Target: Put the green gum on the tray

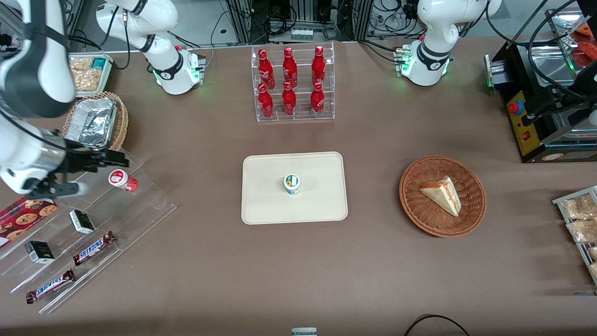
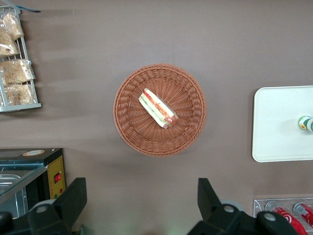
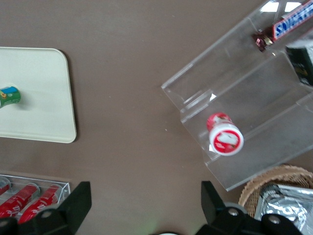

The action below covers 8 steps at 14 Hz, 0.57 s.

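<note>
Gum [image 1: 292,183] upright on tray [image 1: 266,200], mid-bench. Gripper [image 1: 122,158] well apart, above clear stepped rack [image 1: 140,205] at working arm's end, near red-lidded bottle [image 1: 122,180]; jaws spread wide, holding nothing.

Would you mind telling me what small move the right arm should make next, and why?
Probably just retreat and park: the green gum already stands upright on the tray, and the gripper, open and empty, hovers away from it near the red-lidded bottle.
</note>
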Tool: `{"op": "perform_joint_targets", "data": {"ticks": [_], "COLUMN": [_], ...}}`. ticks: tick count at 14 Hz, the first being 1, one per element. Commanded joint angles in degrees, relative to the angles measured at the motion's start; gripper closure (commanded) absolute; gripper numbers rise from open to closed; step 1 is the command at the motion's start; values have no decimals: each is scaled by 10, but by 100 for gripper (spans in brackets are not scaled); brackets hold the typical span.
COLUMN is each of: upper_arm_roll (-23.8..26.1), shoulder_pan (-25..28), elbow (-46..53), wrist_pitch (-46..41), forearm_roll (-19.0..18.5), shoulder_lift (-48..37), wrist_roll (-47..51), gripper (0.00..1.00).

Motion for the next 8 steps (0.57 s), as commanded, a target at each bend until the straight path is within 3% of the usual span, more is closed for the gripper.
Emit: {"op": "perform_joint_targets", "data": {"ticks": [1,4,8], "upper_arm_roll": [8,10,10], "shoulder_pan": [-37,-50,-51], "elbow": [-19,-19,-19], "wrist_pitch": [-11,-38,-51], "forearm_roll": [-21,-56,-58], "shoulder_lift": [-41,-71,-78], "wrist_roll": [1,2,3], "gripper": [0,0,0]}}
